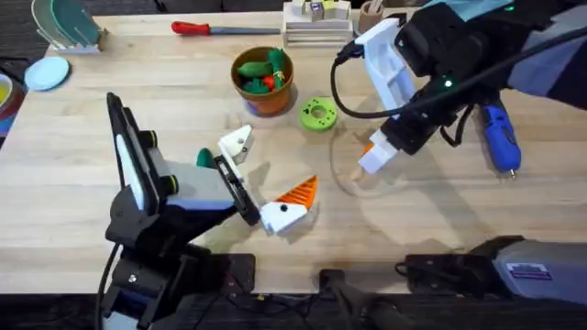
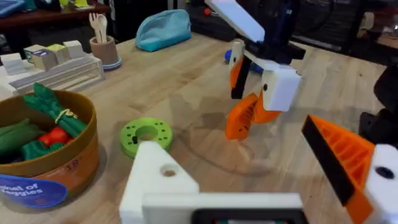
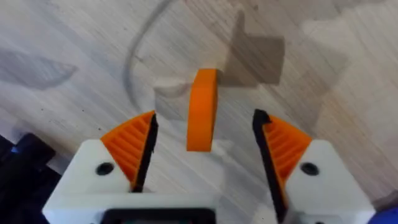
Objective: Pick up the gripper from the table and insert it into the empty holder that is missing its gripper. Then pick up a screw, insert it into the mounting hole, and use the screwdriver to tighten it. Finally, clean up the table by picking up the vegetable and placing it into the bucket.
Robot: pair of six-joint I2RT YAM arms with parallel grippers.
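The orange ribbed gripper [image 3: 202, 99] stands on edge on the table [image 1: 440, 211], right of centre. My right gripper [image 3: 205, 127] is lowered over it, open, with an orange pad on either side and a gap to each. From the left wrist the same orange gripper [image 2: 239, 124] shows under my right gripper [image 2: 258, 93]. My left gripper [image 1: 261, 176] is open and holds nothing. One of its fingers is the bare white holder [image 2: 158, 177] with a hole in its face; the other carries an orange pad [image 2: 345, 158]. The blue screwdriver [image 1: 500, 137] lies at the right. The orange-brown bucket [image 1: 266, 82] holds vegetables.
A green disc [image 1: 318, 113] lies beside the bucket. A red-handled tool [image 1: 206, 28] and stacked wooden blocks [image 1: 316, 23] sit along the far edge. A small green item [image 1: 204, 158] shows partly behind my left arm. A light-blue plate [image 1: 48, 71] lies at the far left.
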